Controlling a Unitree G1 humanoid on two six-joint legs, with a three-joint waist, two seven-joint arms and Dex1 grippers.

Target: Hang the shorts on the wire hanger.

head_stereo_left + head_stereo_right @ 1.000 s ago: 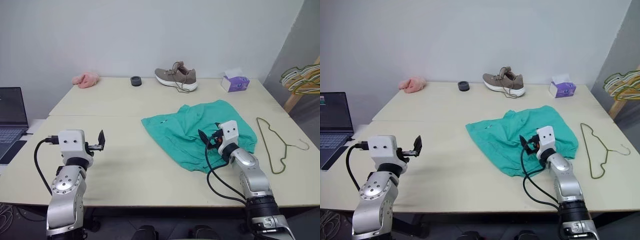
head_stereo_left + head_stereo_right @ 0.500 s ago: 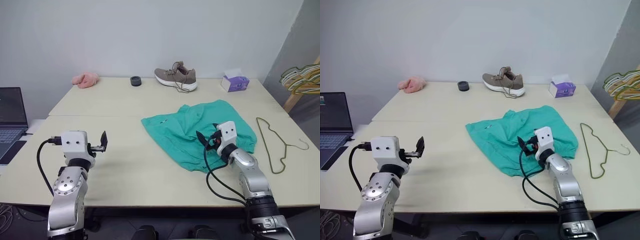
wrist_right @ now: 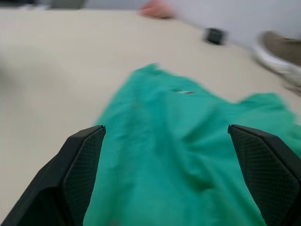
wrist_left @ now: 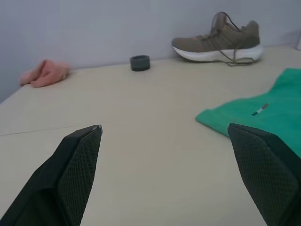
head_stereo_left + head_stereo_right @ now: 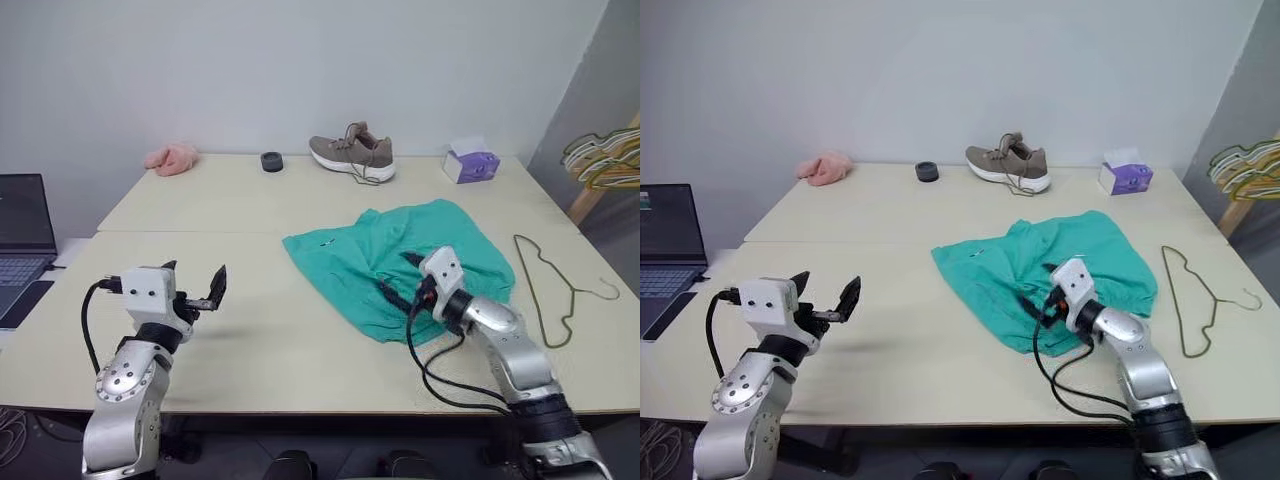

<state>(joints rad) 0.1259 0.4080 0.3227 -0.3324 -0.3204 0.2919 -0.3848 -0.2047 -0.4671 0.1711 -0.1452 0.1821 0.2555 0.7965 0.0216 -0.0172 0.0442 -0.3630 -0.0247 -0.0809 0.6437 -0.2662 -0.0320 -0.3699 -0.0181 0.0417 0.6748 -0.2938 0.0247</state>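
The teal-green shorts [image 5: 400,262] lie crumpled on the table, right of centre. To their right, the thin olive wire hanger [image 5: 545,290] lies flat on the table with its hook toward the right edge. My right gripper [image 5: 397,275] hovers open over the near part of the shorts, pointing left across them, with nothing between its fingers. In the right wrist view the shorts [image 3: 178,155] spread under the open jaws. At the near left my left gripper [image 5: 196,272] stands open and empty over bare table, well apart from the shorts [image 4: 277,103].
Along the back edge sit a pink fluffy cloth [image 5: 171,158], a small dark round object [image 5: 271,161], a brown shoe [image 5: 352,155] and a purple tissue box [image 5: 470,164]. A laptop [image 5: 22,235] stands at far left. A bunch of hangers [image 5: 600,160] hangs at far right.
My right gripper has swung to point left and drawn back toward me over the shorts. My left gripper has turned a little to the right. Both stay open.
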